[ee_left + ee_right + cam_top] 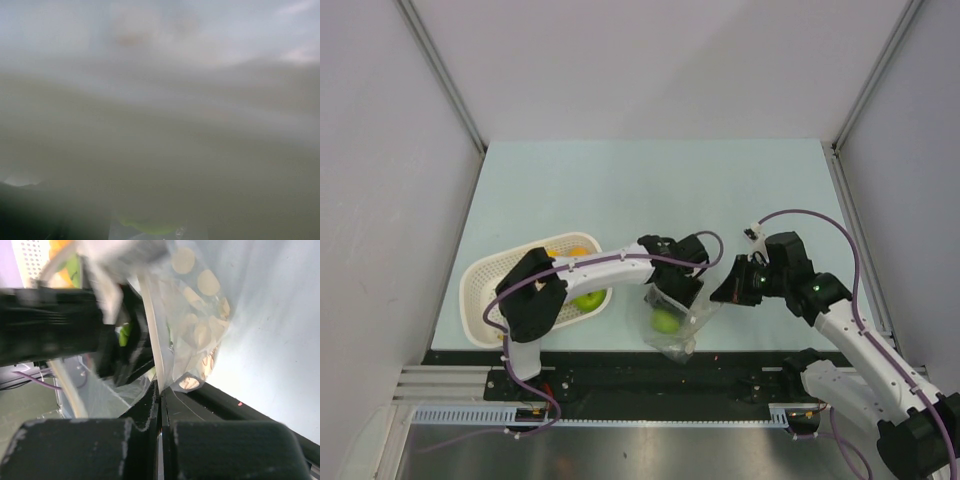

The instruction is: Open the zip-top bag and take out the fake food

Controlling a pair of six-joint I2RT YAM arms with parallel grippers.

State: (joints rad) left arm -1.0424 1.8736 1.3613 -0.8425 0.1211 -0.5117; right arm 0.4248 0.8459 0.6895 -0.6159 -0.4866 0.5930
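The zip-top bag point(688, 328) sits at the near edge of the worktop point(650, 190), between the two arms, and the right hand point(160, 392) is clenched on its rim. The left hand point(678, 287) is pushed into the bag's mouth just above a green apple point(665, 321). Plastic fogs its wrist view, so its grip cannot be told. Other fake food point(588, 298) lies in the white basket point(485, 285) at the left.

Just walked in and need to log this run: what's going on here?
The right gripper pinches one edge of the zip-top bag. The left gripper is at the bag's mouth, near a green apple inside. A second green apple and an orange piece lie in the white basket.
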